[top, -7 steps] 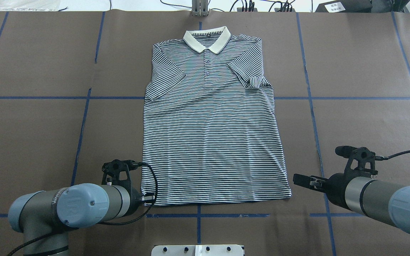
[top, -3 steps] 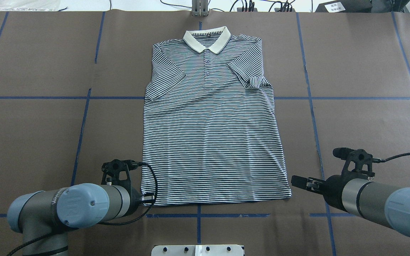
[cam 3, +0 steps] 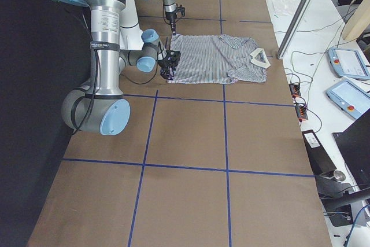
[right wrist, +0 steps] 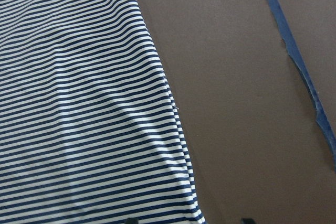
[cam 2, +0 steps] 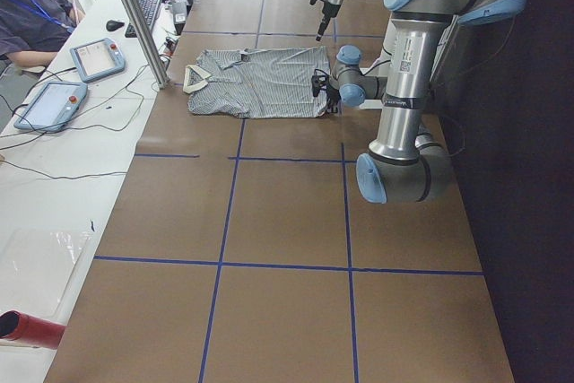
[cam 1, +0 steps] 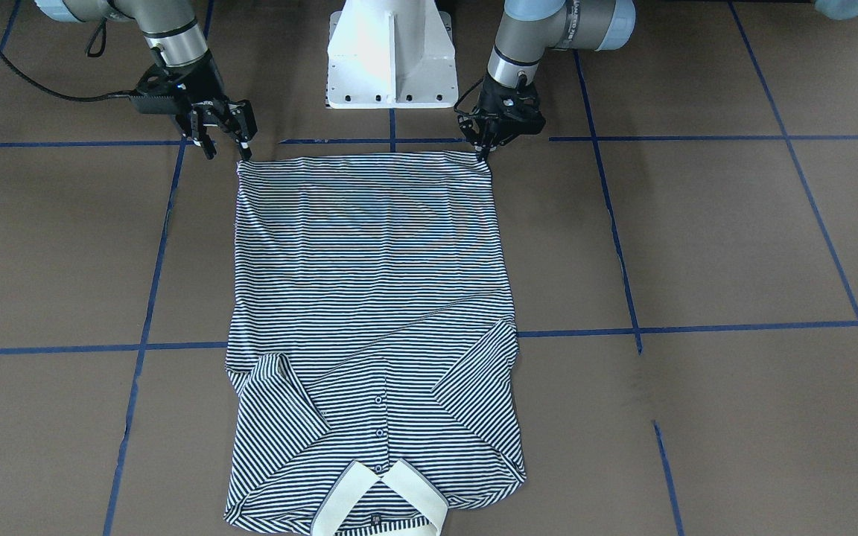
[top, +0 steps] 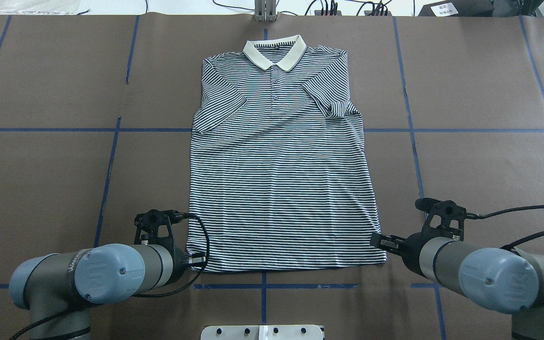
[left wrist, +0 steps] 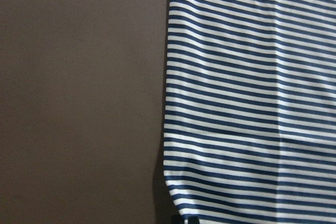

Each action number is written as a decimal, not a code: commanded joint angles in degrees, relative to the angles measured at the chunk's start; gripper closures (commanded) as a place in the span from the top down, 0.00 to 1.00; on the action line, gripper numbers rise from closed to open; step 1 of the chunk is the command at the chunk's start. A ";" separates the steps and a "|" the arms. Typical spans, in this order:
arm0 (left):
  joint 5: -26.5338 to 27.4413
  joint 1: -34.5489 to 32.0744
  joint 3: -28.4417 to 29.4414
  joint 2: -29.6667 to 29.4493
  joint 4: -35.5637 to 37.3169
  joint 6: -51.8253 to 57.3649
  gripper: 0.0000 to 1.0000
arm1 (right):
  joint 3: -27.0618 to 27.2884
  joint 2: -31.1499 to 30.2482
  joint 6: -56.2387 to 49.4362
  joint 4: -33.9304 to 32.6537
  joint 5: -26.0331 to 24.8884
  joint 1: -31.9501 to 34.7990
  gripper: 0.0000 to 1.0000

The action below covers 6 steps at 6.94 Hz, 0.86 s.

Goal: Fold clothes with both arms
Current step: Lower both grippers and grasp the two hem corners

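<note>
Left gripper looks pinched shut on the shirt's near-left hem corner. Right gripper, fingers apart, straddles the near-right corner without gripping yet. Shirt lies flat mid-table, collar far, sleeves already folded in; the hem-to-collar fold seems left.

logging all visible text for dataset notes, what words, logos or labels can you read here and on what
"UR": on the blue joint cap of the left arm and of the right arm.
Lettering on the left arm's grey sleeve: blurred, unreadable.
Sticker on the left arm's upright link: too small to read.
White card beyond the table's far edge: too small.
Collar tag of the shirt: too small.
</note>
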 commanded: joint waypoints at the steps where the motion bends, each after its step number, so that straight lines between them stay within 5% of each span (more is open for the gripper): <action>1: 0.76 0.15 -0.05 -0.02 -0.04 0.00 0.00 | -3.57 2.13 0.55 -1.13 -0.78 -1.27 0.69; 6: 0.77 0.06 -0.05 -0.11 -0.04 0.00 0.00 | -4.28 2.30 0.91 -1.04 -2.10 -3.47 0.58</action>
